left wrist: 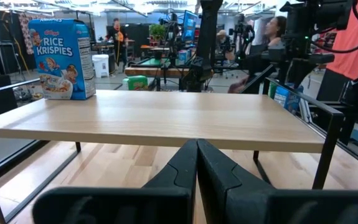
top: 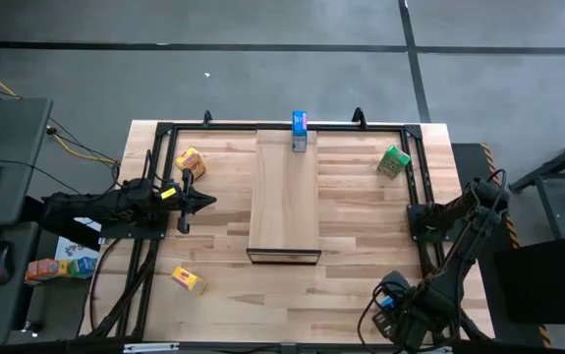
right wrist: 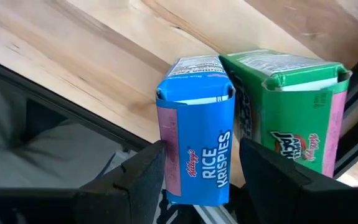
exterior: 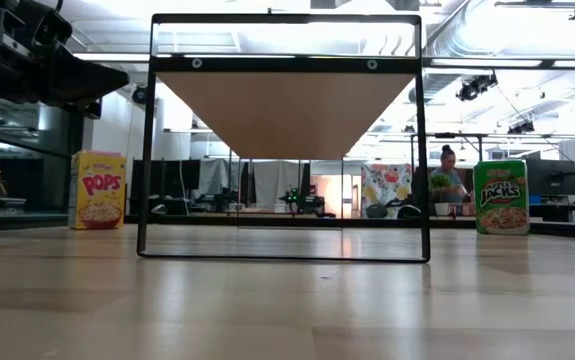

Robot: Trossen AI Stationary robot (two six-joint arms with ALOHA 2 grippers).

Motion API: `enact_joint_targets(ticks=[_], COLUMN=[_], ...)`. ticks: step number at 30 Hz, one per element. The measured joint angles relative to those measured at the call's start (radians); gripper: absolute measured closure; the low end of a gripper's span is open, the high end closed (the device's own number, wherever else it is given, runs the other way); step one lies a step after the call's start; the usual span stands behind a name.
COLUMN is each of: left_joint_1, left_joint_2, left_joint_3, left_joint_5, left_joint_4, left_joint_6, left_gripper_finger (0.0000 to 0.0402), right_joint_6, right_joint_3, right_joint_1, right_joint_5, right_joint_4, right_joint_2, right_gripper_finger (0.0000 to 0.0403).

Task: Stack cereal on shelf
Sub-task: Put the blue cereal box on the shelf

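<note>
The shelf (top: 284, 197) is a pale board on a black frame over the table's middle. One blue cereal box (top: 299, 130) stands on its far end. On the table lie a yellow box (top: 189, 160) at the far left, another yellow box (top: 189, 280) at the near left, and a green box (top: 392, 160) at the far right. At the near right corner my right gripper (right wrist: 197, 149) points down, part open around a second blue box (right wrist: 194, 124), with a green box (right wrist: 291, 118) right beside it. My left gripper (top: 203, 202) waits shut and level, left of the shelf. My right gripper has the blue box between its two part-open fingers, one finger (right wrist: 144, 174) by each of two opposite sides. The narrow printed side (right wrist: 197, 162) shows between them. The fingers come from above, pointing down. What the box's lower end rests on is hidden.
A black frame (exterior: 422, 150) and black rails (top: 415, 187) run along the table's far and side edges. Cables (top: 385, 305) bunch at the near right corner. A person (exterior: 447, 180) sits in the room beyond the far edge.
</note>
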Motion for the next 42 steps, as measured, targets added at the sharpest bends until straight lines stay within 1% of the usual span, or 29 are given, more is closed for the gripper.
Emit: enact_joint_targets(ticks=[11,18,26,31,34,39,42], left_joint_1=[0.000,0.000,0.000,0.000,0.000,0.000,0.000], left_joint_2=[0.000,0.000,0.000,0.000,0.000,0.000,0.000], left_joint_3=[0.000,0.000,0.000,0.000,0.000,0.000,0.000], left_joint_5=[0.000,0.000,0.000,0.000,0.000,0.000,0.000], left_joint_4=[0.000,0.000,0.000,0.000,0.000,0.000,0.000], left_joint_6=[0.000,0.000,0.000,0.000,0.000,0.000,0.000], left_gripper_finger=[0.0398,0.0398,0.0398,0.0398,0.0398,0.0398,0.0398], right_joint_6=[-0.127,-0.128,-0.130,-0.172,-0.173,-0.169,-0.170], right_joint_3=[0.000,0.000,0.000,0.000,0.000,0.000,0.000], right_joint_1=[0.000,0.000,0.000,0.000,0.000,0.000,0.000], right_joint_5=[-0.014,0.023,0.014,0.025,0.028,0.019,-0.006], right_joint_4=[0.006,0.008,0.017,0.022,0.021,0.021,0.027], right_joint_2=[0.000,0.000,0.000,0.000,0.000,0.000,0.000], right_gripper_finger=[0.0198,0.0198,0.0198,0.0196,0.0180,0.0126,0.0106])
